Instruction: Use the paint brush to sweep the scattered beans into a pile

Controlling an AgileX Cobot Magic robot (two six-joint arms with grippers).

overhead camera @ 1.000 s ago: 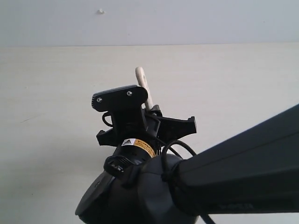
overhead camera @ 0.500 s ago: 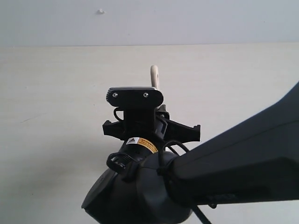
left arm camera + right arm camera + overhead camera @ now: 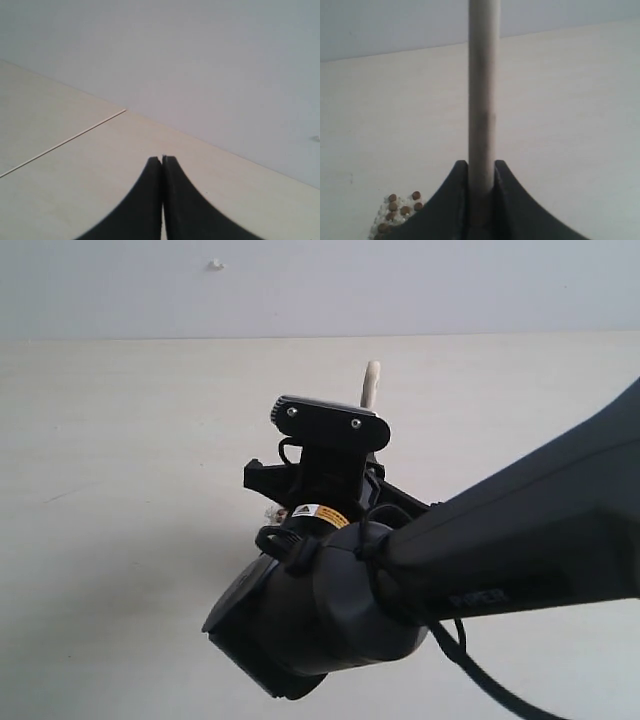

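The right arm [image 3: 520, 540] has swung rightward, carrying the paint brush [image 3: 371, 380] along. The right end effector [image 3: 481, 166] clamps its wooden handle; the beans [image 3: 399, 209] lie clustered on the surface [image 3: 570, 125] just beside it. The left end effector [image 3: 162, 159] is closed, holding nothing.

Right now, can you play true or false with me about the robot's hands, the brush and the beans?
The right hand grips the paint brush by its handle. True.
The left hand is wide open. False: it is shut, holding nothing.
The beans are bright green. False: they are reddish-brown, among whitish crumbs.
The beans lie on the pale table. True.
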